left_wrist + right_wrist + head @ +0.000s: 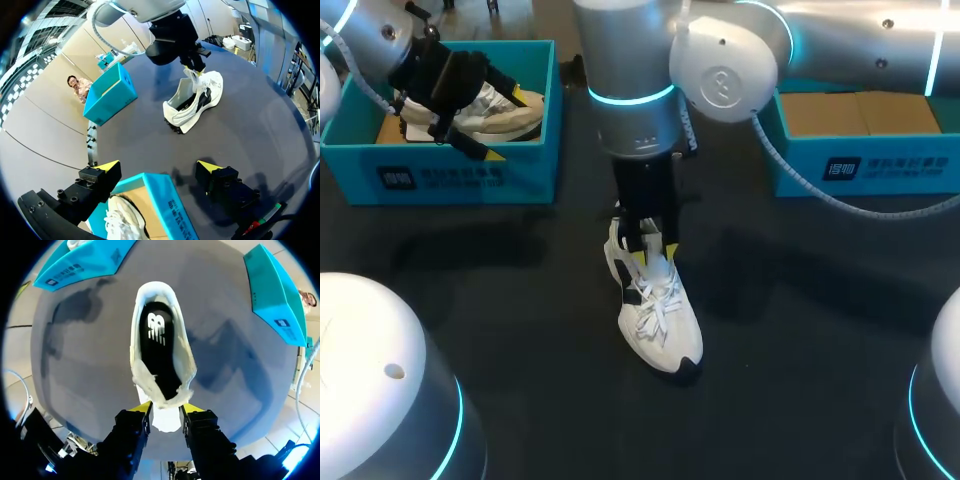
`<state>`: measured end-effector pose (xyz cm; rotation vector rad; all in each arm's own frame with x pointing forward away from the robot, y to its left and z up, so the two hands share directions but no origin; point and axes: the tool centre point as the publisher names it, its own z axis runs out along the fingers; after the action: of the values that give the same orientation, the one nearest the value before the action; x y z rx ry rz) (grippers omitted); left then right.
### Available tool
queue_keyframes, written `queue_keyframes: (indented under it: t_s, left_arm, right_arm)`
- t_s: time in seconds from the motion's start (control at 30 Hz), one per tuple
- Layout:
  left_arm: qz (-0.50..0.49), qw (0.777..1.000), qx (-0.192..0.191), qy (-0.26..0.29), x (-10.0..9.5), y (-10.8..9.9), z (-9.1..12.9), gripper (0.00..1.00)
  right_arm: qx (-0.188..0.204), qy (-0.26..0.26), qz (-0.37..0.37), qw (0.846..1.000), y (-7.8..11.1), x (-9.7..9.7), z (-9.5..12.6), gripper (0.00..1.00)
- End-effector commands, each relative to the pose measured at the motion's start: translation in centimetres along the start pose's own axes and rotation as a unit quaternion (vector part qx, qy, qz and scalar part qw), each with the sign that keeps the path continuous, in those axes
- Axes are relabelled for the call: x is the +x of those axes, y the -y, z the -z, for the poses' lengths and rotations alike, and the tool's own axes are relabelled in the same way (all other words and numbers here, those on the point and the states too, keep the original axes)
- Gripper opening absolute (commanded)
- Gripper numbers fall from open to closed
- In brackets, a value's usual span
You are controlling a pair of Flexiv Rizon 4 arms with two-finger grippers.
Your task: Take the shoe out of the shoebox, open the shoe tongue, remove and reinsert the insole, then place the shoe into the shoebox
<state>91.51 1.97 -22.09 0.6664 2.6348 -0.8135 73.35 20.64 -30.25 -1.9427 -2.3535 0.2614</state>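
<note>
This looks like a robotics lab. A left arm (pixel 365 35) and a right arm (pixel 860 40), silver with glowing cyan rings and a trailing cable (pixel 800 185), stand over a dark table (pixel 520 300) set with a teal box (pixel 470 180), a second box (pixel 860 165) and a shoe (pixel 655 310).

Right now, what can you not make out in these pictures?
- Head view: the right gripper hides the shoe's opening.
- Head view: the left arm covers part of the second shoe in the left box.
- Right wrist view: the tongue and fingers hide the toe.
- Left wrist view: under the left gripper, the second shoe is cut off by the rim.
</note>
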Motion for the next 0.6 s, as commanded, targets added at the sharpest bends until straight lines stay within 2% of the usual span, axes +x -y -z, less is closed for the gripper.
queue_keyframes:
  t_s: [0.03, 0.23, 0.37, 0.6]
  left_arm:
    - [0.000, 1.000, -0.002, -0.002, 0.0, 0.0, 0.1, 1.00]
    - [0.000, 1.000, -0.002, -0.002, 0.0, 0.0, 0.1, 1.00]
    - [0.000, 1.000, -0.002, -0.002, 0.0, 0.0, 0.1, 1.00]
    - [0.000, 1.000, -0.002, -0.002, 0.0, 0.0, 0.1, 1.00]
  right_arm:
    - [-0.002, -0.007, 0.011, 1.000, -1.1, -0.4, -0.3, 0.33]
    - [0.001, -0.019, 0.025, 1.000, -2.3, -0.5, -1.1, 0.33]
    - [0.005, -0.019, 0.032, 0.999, -2.4, -0.5, -1.2, 0.33]
    - [-0.009, -0.002, 0.030, 1.000, -1.9, -0.4, 0.1, 0.33]
